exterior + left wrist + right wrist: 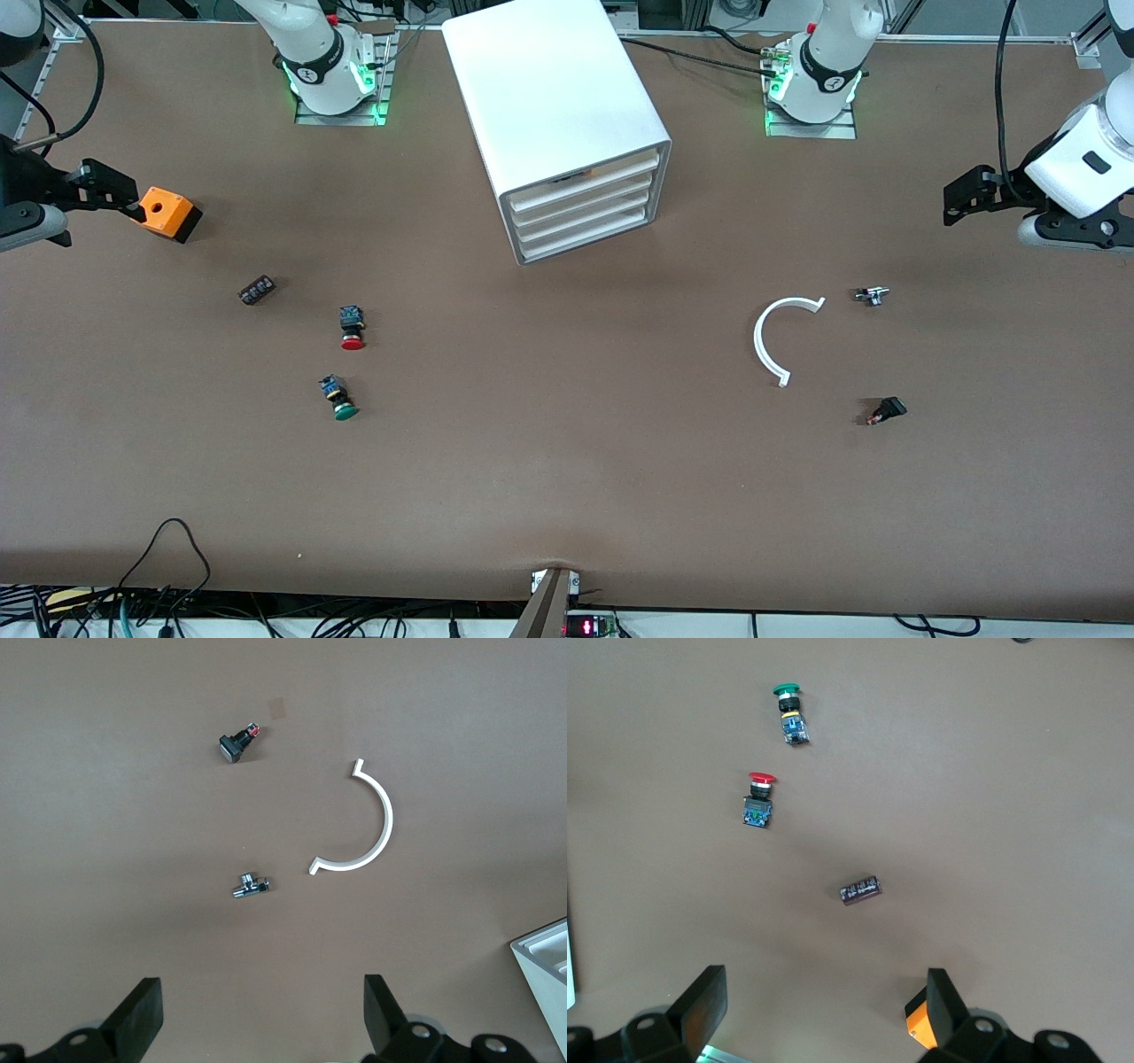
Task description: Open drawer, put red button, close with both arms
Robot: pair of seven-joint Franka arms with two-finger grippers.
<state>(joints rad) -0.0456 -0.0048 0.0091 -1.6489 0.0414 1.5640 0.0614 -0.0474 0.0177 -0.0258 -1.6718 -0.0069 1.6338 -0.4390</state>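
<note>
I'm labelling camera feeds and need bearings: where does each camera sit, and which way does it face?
Front view: high across the table, facing both arm bases; shows the cabinet, left gripper, right gripper.
Left wrist view: looks down past its open fingers at the white arc.
Right wrist view: looks down past its open fingers at the red button.
Front and right wrist views share the red button.

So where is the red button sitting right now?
The red button lies on the table toward the right arm's end, between the small dark block and the green button, which is nearer the front camera.
</note>
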